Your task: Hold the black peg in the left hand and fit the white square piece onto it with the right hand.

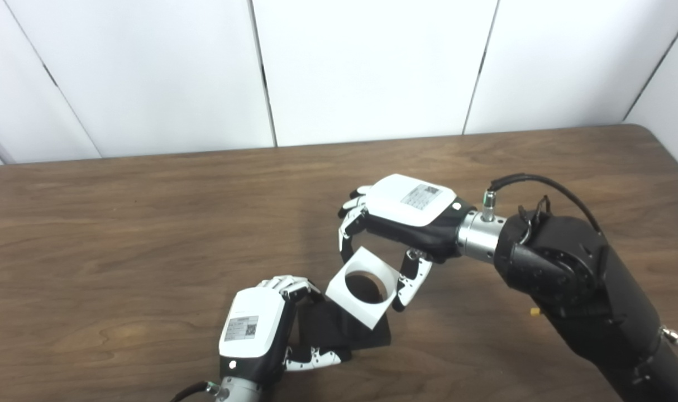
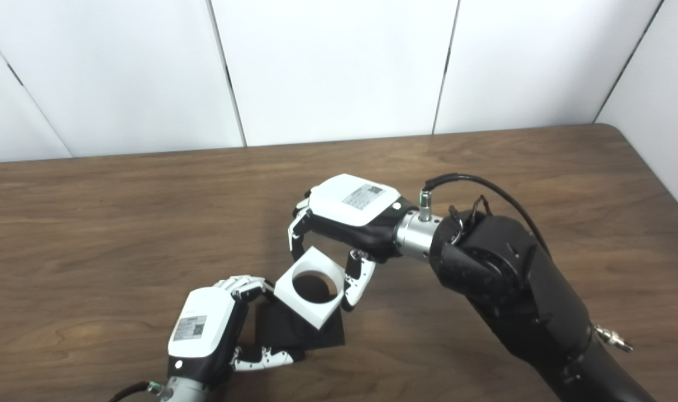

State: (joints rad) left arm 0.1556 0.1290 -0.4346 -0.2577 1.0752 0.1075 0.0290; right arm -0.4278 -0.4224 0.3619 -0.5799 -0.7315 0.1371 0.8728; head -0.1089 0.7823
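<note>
Left hand (image 1: 255, 329): nearest, low over the table (image 1: 121, 234), fingers wrapped on the black peg (image 1: 344, 329); only its dark flat base shows clearly.
White square piece (image 1: 363, 287): tilted, overlapping the black part's far edge; round hole open, wood visible through it.
Right hand (image 1: 397, 223): beyond, pinching the piece between fingers and thumb.
Risk: hole looks off-axis and canted; pushing on could jam the piece or twist it out of the pinch.
Peg tip: hidden, alignment uncertain.

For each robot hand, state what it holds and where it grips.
Right robot hand: white square piece, by opposite outer edges. Left robot hand: black peg, by its base.
</note>
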